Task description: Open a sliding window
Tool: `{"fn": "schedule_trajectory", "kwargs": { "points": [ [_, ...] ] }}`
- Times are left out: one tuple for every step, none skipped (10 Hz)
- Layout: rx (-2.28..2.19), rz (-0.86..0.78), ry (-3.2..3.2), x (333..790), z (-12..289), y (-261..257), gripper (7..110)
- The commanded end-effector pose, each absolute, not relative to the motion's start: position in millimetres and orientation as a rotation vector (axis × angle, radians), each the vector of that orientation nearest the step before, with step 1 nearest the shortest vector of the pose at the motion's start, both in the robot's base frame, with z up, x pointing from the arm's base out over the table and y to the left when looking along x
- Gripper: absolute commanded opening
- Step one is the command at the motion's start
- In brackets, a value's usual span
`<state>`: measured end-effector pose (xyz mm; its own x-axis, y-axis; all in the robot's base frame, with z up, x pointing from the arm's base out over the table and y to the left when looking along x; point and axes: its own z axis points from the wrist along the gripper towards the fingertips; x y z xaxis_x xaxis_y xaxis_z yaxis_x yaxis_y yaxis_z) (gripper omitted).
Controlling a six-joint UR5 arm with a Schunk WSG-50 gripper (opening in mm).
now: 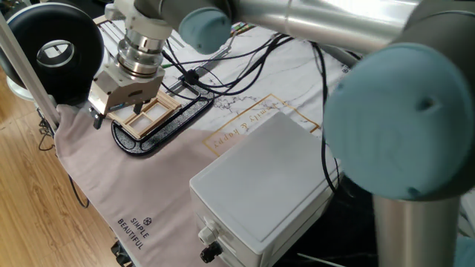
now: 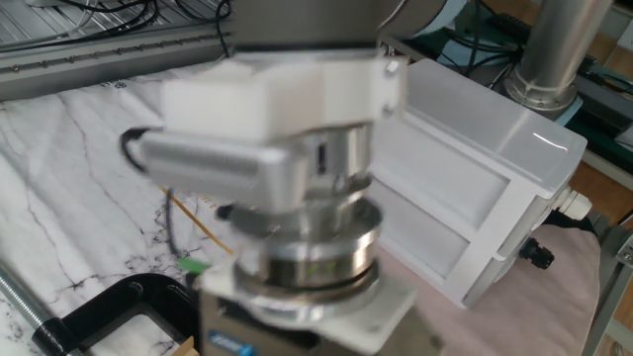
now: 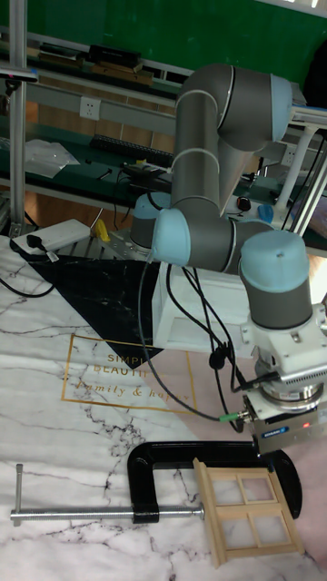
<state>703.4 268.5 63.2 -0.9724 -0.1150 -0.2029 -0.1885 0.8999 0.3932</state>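
1. The white box (image 1: 261,185) sits near the table's (image 1: 297,81) front edge on a pink cloth (image 1: 111,185).
2. The black C-clamp (image 1: 167,127) carries the sliding window (image 1: 148,115) at the cloth's far corner.
3. The hand (image 1: 111,107) hovers over the window's end; its fingers are spread.

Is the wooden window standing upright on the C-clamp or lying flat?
Lying flat. The sliding window rests face-up on the black C-clamp, its panes showing from above; the gripper hangs over its end.
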Motion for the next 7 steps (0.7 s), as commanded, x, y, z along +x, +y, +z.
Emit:
{"fn": "schedule_trajectory", "kwargs": {
  "points": [
    [-0.21,0.558,2.886,728,46,253,66],
    [-0.199,0.544,2.905,724,42,250,66],
    [-0.19,0.544,2.918,722,38,249,66],
    [-0.194,0.535,2.935,721,27,246,66],
    [-0.184,0.554,2.955,715,19,250,66],
    [-0.158,0.564,2.969,709,18,254,66],
    [-0.15,0.569,2.968,710,15,254,66]
  ]
}}
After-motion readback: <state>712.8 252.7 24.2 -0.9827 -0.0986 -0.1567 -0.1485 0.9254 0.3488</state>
